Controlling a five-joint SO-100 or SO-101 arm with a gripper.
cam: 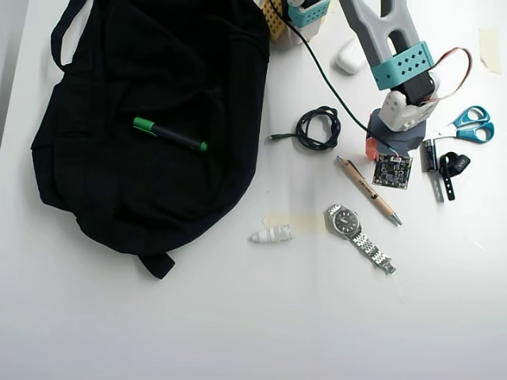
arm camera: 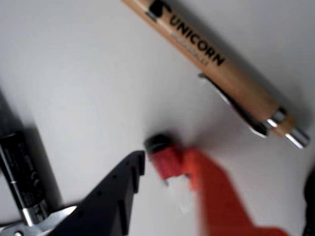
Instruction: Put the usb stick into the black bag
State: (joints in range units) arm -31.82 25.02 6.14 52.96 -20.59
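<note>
In the wrist view the usb stick (arm camera: pixel 168 162) lies on the white table, its red half up and its silver-white half (arm camera: pixel 179 194) down. My gripper (arm camera: pixel 166 160) straddles it: the black finger (arm camera: pixel 118 196) is just left of it, and the blurred orange finger (arm camera: pixel 216 196) is against its right side. The jaws stand a little apart. In the overhead view the gripper (cam: pixel 372 149) is low over the table right of the coiled cable, and the stick is hidden under it. The black bag (cam: pixel 150 119) lies far to the left.
A wooden pen (arm camera: pixel 216 59) lies just beyond the stick, also in the overhead view (cam: pixel 368 190). A dark-and-silver strip (arm camera: pixel 19 177) is at the left. Overhead: scissors (cam: pixel 471 125), watch (cam: pixel 348 222), cable (cam: pixel 317 127), white earbud case (cam: pixel 348 57), green marker (cam: pixel 170 134) on the bag.
</note>
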